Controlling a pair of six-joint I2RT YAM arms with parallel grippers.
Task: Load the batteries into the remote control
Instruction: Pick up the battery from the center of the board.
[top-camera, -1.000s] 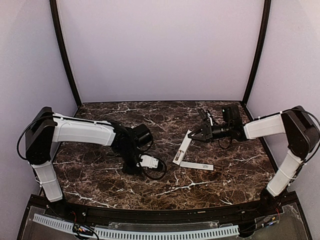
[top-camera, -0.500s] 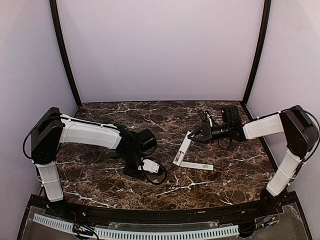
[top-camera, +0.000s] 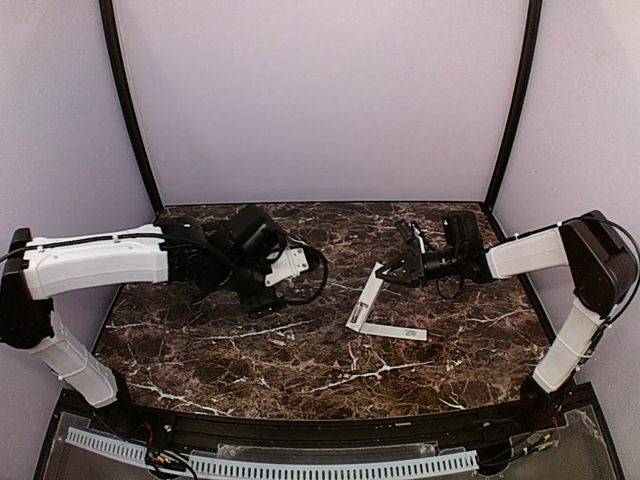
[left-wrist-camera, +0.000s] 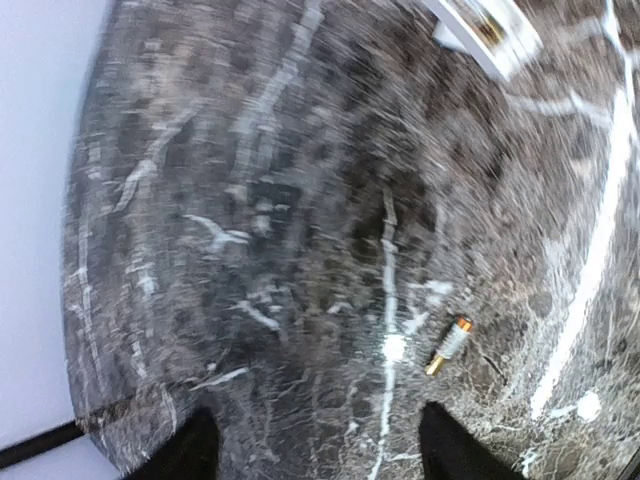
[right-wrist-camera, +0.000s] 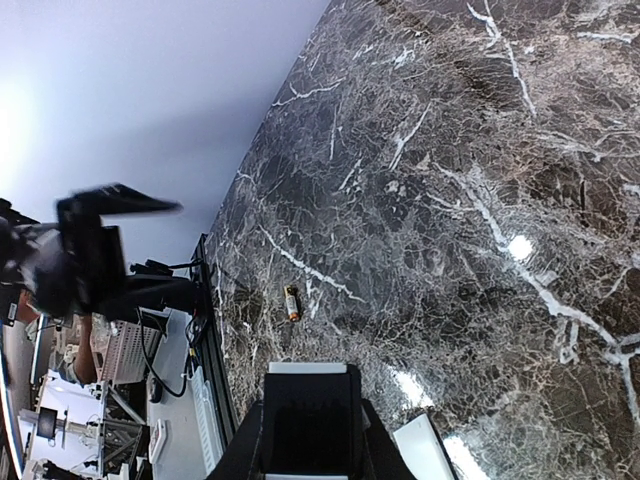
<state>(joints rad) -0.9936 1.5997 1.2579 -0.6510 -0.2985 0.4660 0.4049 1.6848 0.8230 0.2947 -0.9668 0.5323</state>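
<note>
One battery (top-camera: 277, 342) lies alone on the marble, silvery with gold ends; it also shows in the left wrist view as battery (left-wrist-camera: 449, 345) and in the right wrist view as battery (right-wrist-camera: 291, 302). My left gripper (top-camera: 262, 302) hangs above and behind it, open, with nothing between its fingers (left-wrist-camera: 192, 450). The white remote control (top-camera: 365, 297) slants from the table up into my right gripper (top-camera: 384, 272). That gripper (right-wrist-camera: 308, 455) is shut on the remote control's (right-wrist-camera: 305, 410) dark end. The remote control (left-wrist-camera: 482, 32) appears blurred, with a gold spot in it.
A thin flat white cover strip (top-camera: 393, 331) lies just in front of the remote's lower end, also seen as cover strip (right-wrist-camera: 425, 445). Dark frame posts (top-camera: 128, 110) and pale walls close in the marble table (top-camera: 200, 350).
My left gripper has risen from the table, swung back and left, and opened. A battery now lies where it stood. The right gripper and remote have not moved.
</note>
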